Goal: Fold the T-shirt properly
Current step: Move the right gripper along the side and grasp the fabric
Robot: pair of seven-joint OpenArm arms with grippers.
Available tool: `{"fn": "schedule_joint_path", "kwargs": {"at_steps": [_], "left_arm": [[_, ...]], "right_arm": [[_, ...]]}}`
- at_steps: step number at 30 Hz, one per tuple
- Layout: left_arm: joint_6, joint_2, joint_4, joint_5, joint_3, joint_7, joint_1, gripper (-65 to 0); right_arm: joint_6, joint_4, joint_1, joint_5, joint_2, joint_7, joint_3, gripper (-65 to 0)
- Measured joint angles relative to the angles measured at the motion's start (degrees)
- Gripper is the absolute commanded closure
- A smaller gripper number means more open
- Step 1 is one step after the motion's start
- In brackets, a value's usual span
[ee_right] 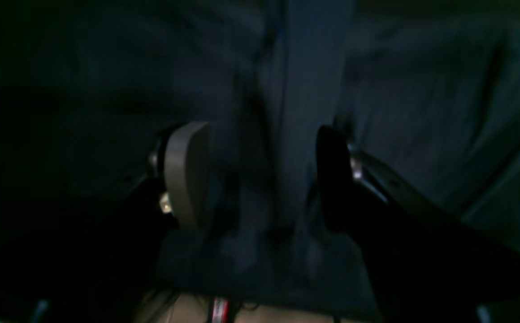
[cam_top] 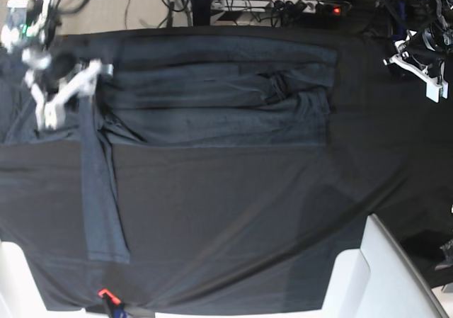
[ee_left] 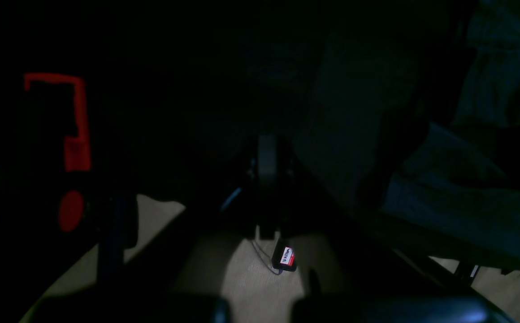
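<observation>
Lying half-folded on the worktop (cam_top: pixel 283 212), soft limp T-shirt (cam_top: pixel 212 95); right fingers (ee_right: pixel 188 175) wide astride a fold, left fingers (cam_top: pixel 433 88) shut, best pinched at hem.

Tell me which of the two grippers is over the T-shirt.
The right gripper, on the base view's left, open above the T-shirt near its narrow strip. The left gripper sits shut at the far right over the black table cloth.

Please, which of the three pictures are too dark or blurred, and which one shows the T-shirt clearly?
Left wrist view: very dark, a T-shirt fold at the right and a pale floor patch show. Right wrist view: dim and motion-blurred, though the right gripper shows its jaws apart over the cloth. Base view: evenly lit and sharp, with the T-shirt clear on the black cloth.
</observation>
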Motion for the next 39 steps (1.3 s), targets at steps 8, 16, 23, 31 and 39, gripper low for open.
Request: {"fn": "schedule_joint_path", "kwargs": {"at_steps": [8, 16, 23, 31, 39], "left_arm": [[0.02, 0.44, 0.0, 0.09, -0.15, -0.22, -0.09, 0.0], [0.0, 1.03, 0.0, 0.28, -0.42, -0.2, 0.46, 0.0], [-0.02, 1.16, 0.0, 0.17, -0.33, -0.28, 0.31, 0.0], [0.0, 1.14, 0.0, 0.04, -0.28, -0.28, 0.13, 0.0], [-0.02, 1.2, 0.0, 0.15, -0.15, -0.26, 0.13, 0.0]], "right_arm": [[-0.52, -33.77, 31.8, -0.39, 5.68, -5.35, -0.31, -35.6], [-0.68, -65.35, 47.84, -0.5, 8.13, 7.39, -0.55, -35.9], [-0.94, -78.62, 50.73, 0.04, 8.5, 19.65, -11.43, -35.9], [-1.57, -78.4, 50.29, -0.02, 6.58, 21.44, -12.04, -35.3], [-1.27, -78.38, 50.29, 0.26, 5.03, 21.22, -12.09, 0.0]]}}
